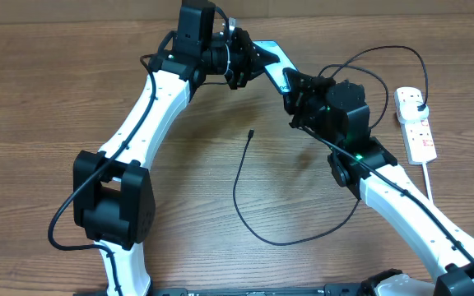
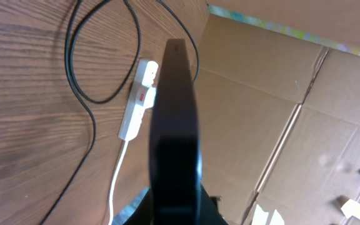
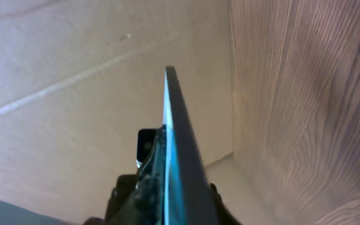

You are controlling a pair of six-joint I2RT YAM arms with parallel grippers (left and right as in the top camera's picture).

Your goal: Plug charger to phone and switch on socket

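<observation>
Phone (image 2: 175, 125) up edge-on above the bench (image 1: 48, 99), left gripper (image 1: 257, 59) clamped on it, right gripper (image 1: 296, 86) can't tell if holding, charger (image 1: 235, 189) loose below, and with only 1 sure grip it could twist and drop.

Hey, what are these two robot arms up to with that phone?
A slim smartphone with a light blue screen is raised off the wooden table between the two arms. The left claw is clamped on one end. The right claw straddles the other, but its grip is unclear. The long thin black charger cable lies loose, its tip not in the phone, and its plug appears seated in the white power strip.
</observation>
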